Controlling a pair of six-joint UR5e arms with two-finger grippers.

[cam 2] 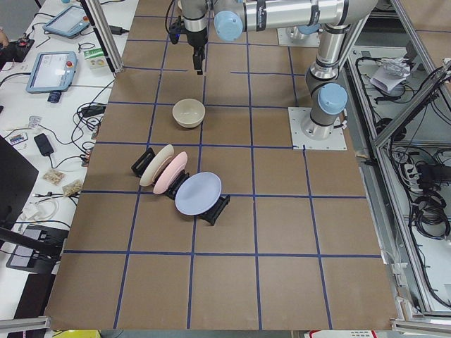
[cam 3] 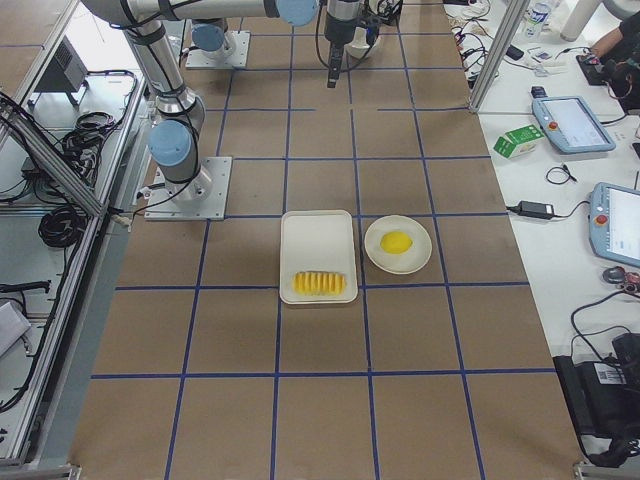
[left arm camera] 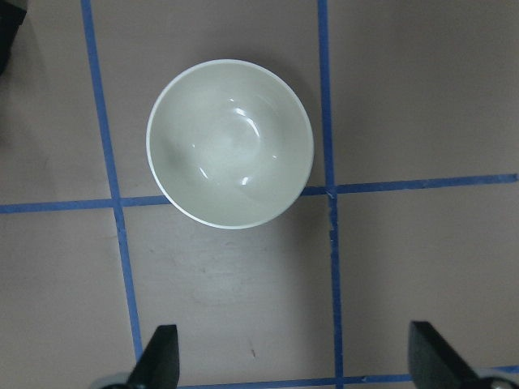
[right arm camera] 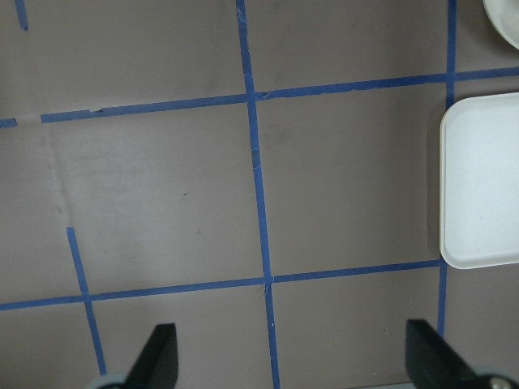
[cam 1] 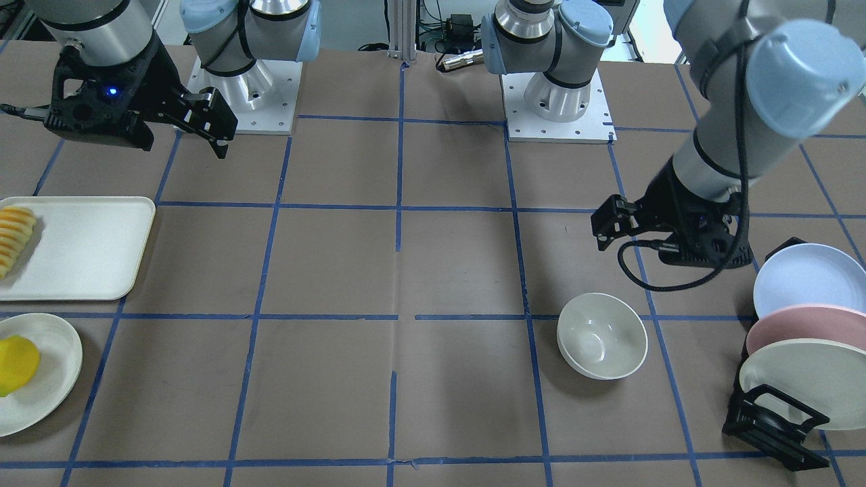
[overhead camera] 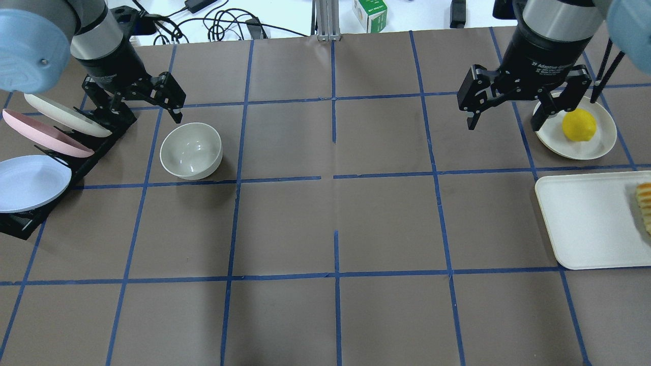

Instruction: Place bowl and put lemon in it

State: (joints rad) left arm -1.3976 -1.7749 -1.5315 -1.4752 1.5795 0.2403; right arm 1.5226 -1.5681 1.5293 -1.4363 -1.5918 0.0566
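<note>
bowl point(overhead camera: 191, 151) sits upright on the table beside the rack point(overhead camera: 113, 129), left gripper point(left arm camera: 293, 361) hovering near it, fingers spread, empty. lemon point(overhead camera: 579, 125) lies on the plate point(overhead camera: 600, 147), well across the table; right gripper point(overhead camera: 503, 122) spread wide, high up and well away from it. risk: an off-centre pinch could roll the lemon off the plate.

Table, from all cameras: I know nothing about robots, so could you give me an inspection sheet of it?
Surface: brown table with blue tape grid.
Job's things: bowl upright, empty, on the table; lemon on a plate at the other end.
Clutter: tray holding sliced food; rack of three coloured plates.
Grippers: left gripper open beside bowl; right gripper open high up, well away from the plate; both empty.
Cables: black cable looped at left wrist.
Surroundings: benches with tablets, carton, wires.
</note>
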